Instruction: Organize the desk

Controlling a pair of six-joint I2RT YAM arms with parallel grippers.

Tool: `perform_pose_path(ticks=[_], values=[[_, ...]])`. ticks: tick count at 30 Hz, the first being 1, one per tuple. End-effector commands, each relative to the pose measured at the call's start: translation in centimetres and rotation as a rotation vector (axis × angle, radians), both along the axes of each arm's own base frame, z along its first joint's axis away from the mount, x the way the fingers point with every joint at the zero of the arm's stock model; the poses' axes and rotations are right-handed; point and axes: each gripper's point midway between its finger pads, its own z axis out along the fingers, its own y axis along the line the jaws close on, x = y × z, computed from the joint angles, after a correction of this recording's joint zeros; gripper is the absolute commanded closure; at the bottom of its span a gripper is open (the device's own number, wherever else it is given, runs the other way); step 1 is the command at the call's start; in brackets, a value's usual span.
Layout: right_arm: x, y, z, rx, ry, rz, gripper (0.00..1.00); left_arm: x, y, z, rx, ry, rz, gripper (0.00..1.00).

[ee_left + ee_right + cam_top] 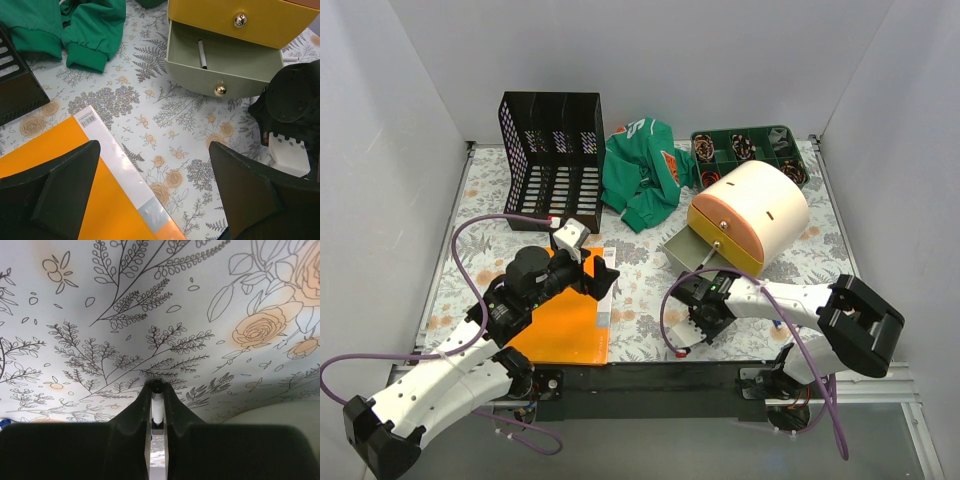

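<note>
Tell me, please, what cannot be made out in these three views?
Right wrist view: thin white object clamped in the right gripper; its fingers hide nearly all, so identity unclear.
Top view: green tray contents too small to name.
Left wrist view: drawer rear hidden under the yellow front above.

Desk (165,115) strip under book (55,160) and drawer (225,62)

Nothing reads clearly: a barcode label (87,118) on the orange folder (112,205) is too small.
</note>
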Motion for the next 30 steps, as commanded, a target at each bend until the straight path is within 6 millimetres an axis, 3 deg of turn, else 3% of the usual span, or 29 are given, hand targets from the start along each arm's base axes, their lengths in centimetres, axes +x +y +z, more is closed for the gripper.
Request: perform_pose_path(ticks=[1, 6, 13, 20, 23, 30], values=[[-2.1, 1.6, -0.5, 0.085, 0.110, 0.009, 0.89, 0.1, 0.2, 0.9, -0.003, -0.028, 0.007, 0.08], [-4.3, 5.0, 1.7, 0.214, 0.258, -0.008, 0.99, 0.1, 0.2, 0.6, 0.003, -0.023, 0.007, 0.09], [-6.6, 10.0, 8.0, 0.382, 0.444, 0.027, 0.99, 0.2, 0.3, 0.5, 0.009, -0.022, 0.012, 0.08], [-8.1, 12.6, 12.0, 0.470, 0.572, -0.021, 0.99, 0.4, 0.2, 0.1, 0.020, -0.014, 0.014, 0.08], [-7.4, 13.7, 13.8, 0.512, 0.565, -0.073, 0.99, 0.4, 0.2, 0.0, 0.022, -0.011, 0.014, 0.08], [-1.4, 13.9, 19.1, 0.668, 0.431, -0.264, 0.99, 0.4, 0.3, 0.1, 0.020, -0.016, 0.020, 0.08]])
